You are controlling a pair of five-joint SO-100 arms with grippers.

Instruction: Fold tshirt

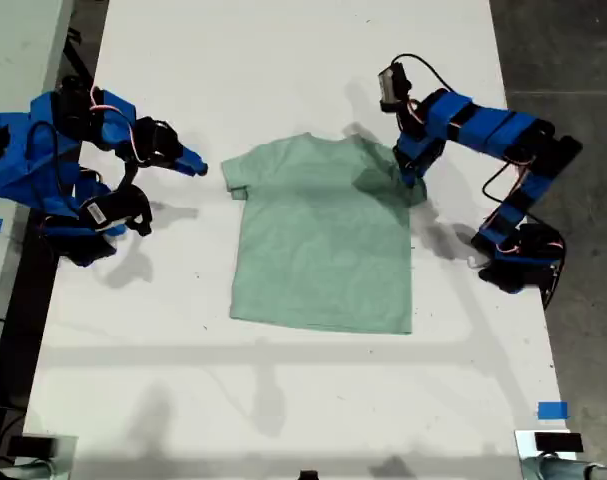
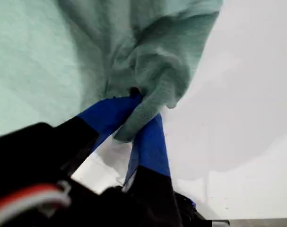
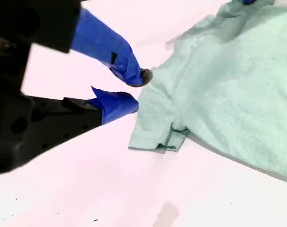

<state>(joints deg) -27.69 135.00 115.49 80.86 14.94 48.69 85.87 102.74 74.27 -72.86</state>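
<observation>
Right now the tshirt (image 1: 323,240) lies mostly flat near the middle of the white table (image 1: 283,400), collar end toward the top of the exterior view, hem toward the bottom. Fabric is soft, pale mint, heathered, no print; body reads as a rough rectangle with a few shallow wrinkles. My first gripper (image 1: 411,180), on the arm at the exterior view's right, is pinching the sleeve on that side: first wrist view shows the blue-taped fingers (image 2: 148,142) pressed together on a bunched wad of cloth, which folds and puckers around the tips and lifts slightly off the table. That shoulder area looks darker and rumpled in the exterior view. My second gripper (image 1: 196,167), on the arm at the exterior view's left, sits just beside the other sleeve (image 3: 155,127), jaws spread with a clear gap, nothing between them; the upper tip is at or nearly at the sleeve edge, cannot tell if it touches. That sleeve lies flat, hem stitched, one corner turned up. Table surface is smooth, matte. Blue tape square (image 1: 552,410) near the exterior view's bottom right.
</observation>
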